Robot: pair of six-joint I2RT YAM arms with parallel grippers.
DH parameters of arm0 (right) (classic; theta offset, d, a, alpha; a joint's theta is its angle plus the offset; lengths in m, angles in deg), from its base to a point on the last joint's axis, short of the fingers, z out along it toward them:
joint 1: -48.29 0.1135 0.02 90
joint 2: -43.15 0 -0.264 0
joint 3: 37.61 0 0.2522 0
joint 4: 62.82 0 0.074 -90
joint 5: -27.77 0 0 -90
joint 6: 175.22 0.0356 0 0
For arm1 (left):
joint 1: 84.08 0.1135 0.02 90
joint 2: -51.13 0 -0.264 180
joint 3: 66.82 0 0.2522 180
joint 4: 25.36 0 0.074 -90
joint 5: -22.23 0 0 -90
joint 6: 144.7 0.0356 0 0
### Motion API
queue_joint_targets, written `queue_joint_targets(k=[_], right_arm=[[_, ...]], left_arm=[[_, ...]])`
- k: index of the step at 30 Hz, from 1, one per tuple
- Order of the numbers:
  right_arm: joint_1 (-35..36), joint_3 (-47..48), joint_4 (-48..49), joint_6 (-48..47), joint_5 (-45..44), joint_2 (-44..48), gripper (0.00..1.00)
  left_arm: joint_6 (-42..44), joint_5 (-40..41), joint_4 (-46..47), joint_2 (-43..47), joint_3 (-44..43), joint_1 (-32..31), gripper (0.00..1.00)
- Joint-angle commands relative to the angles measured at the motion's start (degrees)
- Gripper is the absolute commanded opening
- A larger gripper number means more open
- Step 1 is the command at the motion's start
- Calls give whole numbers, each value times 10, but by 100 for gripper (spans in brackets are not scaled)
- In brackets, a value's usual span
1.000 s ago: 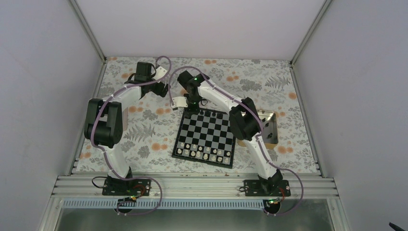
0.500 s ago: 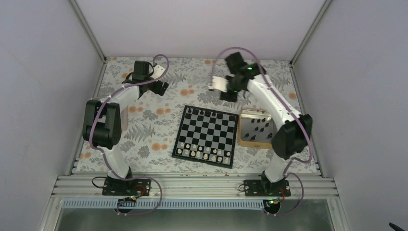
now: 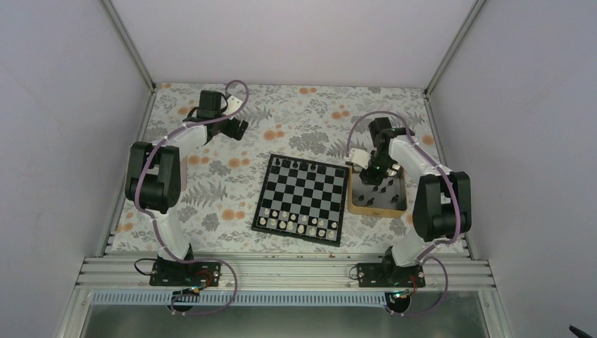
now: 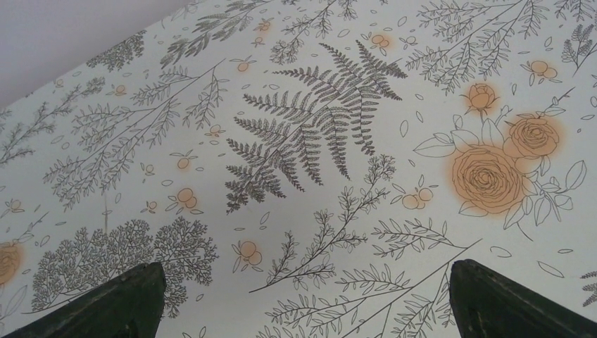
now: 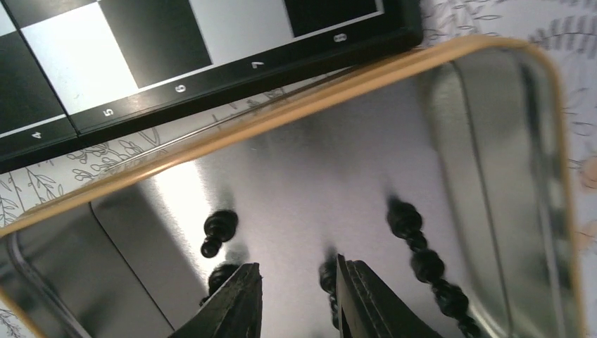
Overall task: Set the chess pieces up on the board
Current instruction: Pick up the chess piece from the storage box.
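- Tiny black chess pieces [image 5: 220,229] are mostly lying in the tan-rimmed tray with a shiny grey floor [image 5: 281,113]; only a few are standing on the far row of the board.
- Beside the tray, the black-and-white chequered chessboard [image 3: 303,193] is carrying small white chessmen [image 3: 296,224] on its two near rows.
- Low over the tray, the right gripper [image 5: 296,264] is hanging with fingers narrowly apart, holding nothing.
- Well apart, the left gripper [image 4: 304,265] is hovering over the flowered tablecloth [image 4: 317,141], fingers wide and empty.
- Most of the black side seems to be waiting yet.

Left pincer [image 4: 304,266] wide — right pincer [image 5: 297,265] narrow.
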Motion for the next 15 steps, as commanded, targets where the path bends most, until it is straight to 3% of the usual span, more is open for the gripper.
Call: queue_joint_targets(k=[1,15], right_arm=[[3,-37,29,4,16,13,30],[14,-86,39,22,25,17,32]], left_arm=[[-11,13,21,-4,-7,-5,100],[-10,18,18,-14,-16,-11,100]])
